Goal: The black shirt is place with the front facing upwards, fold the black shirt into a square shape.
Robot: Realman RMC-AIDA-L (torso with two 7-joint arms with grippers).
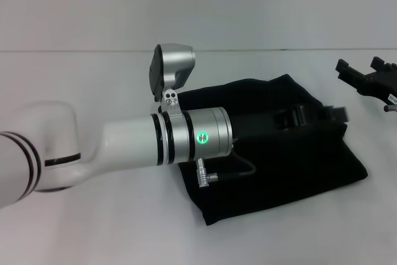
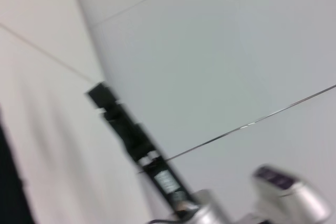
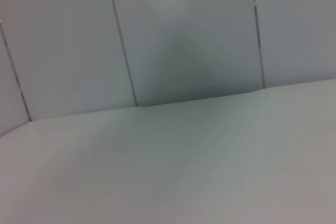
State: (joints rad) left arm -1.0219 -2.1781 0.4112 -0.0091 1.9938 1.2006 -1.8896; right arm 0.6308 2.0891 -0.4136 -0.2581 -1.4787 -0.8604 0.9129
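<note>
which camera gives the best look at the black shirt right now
The head view: the black shirt lies folded on the white table, partly behind the left arm. The left wrist view catches at most a dark sliver at its edge; the right wrist view shows only bare table and wall.

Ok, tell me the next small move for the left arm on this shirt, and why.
Probably draw the left gripper back clear of the black shirt. In the head view the shirt already lies as a compact, roughly square bundle on the white table, with the left gripper reaching over its far side; the right gripper sits apart at the table's far right. Whether the left still holds cloth cannot be told.
</note>
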